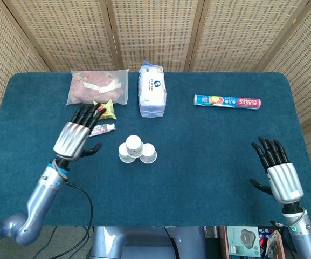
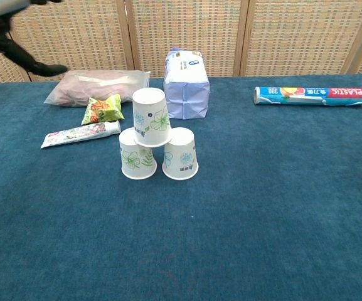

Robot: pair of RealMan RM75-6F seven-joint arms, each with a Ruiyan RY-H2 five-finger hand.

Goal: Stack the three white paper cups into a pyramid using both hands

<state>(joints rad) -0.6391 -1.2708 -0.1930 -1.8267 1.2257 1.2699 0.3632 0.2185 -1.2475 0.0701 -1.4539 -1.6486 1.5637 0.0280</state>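
- We see the three white paper cups (image 2: 155,143) standing as a pyramid near the middle of the counter (image 2: 281,207): two upside down, side by side with a small gap between them, with the top cup (image 2: 151,117) resting across them.
- In the chest view the top cup sits a little left of centre, more over the left base cup (image 2: 137,154) than the right base cup (image 2: 181,153), and looks slightly tilted.
- Our left hand (image 1: 77,136) is off to the left of the stack, apart from it, fingers spread and holding nothing; its fingertips lie over the toothpaste tube (image 2: 80,134) and snack packet (image 2: 103,108).
- Our right hand (image 1: 278,171) rests well apart, near the right front corner, fingers spread and holding nothing.
- The stack lies to the right of our left hand, which is much the nearer of the two.
- We judge the pyramid built; if the top cup needs nudging, the move would be rightward, and the left hand is best placed.
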